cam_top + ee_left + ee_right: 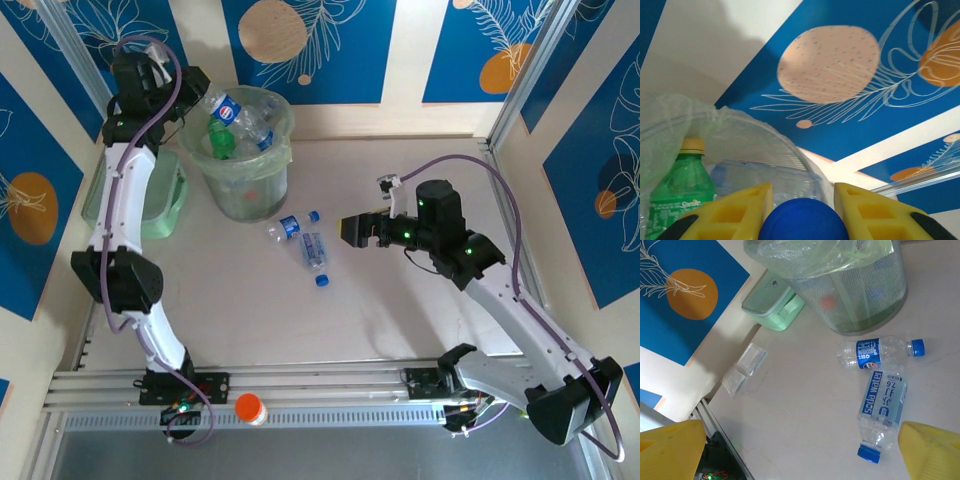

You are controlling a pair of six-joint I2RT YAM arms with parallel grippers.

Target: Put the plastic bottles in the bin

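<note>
One camera looks down on the whole table from above and behind my bases. My left wrist peers almost level, close against the bin. My right wrist looks down from farther off, sharing that bin with the overhead view.

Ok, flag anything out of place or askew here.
The dark-label bottle and the Soda Water bottle lie on their sides on the table beside the bin, not in it. An orange-capped item sits alone on the front rail, at the near edge.

Blue wall panels w/ orange discs & white leaf lines, cream strips btwn; pale tabletop.
</note>
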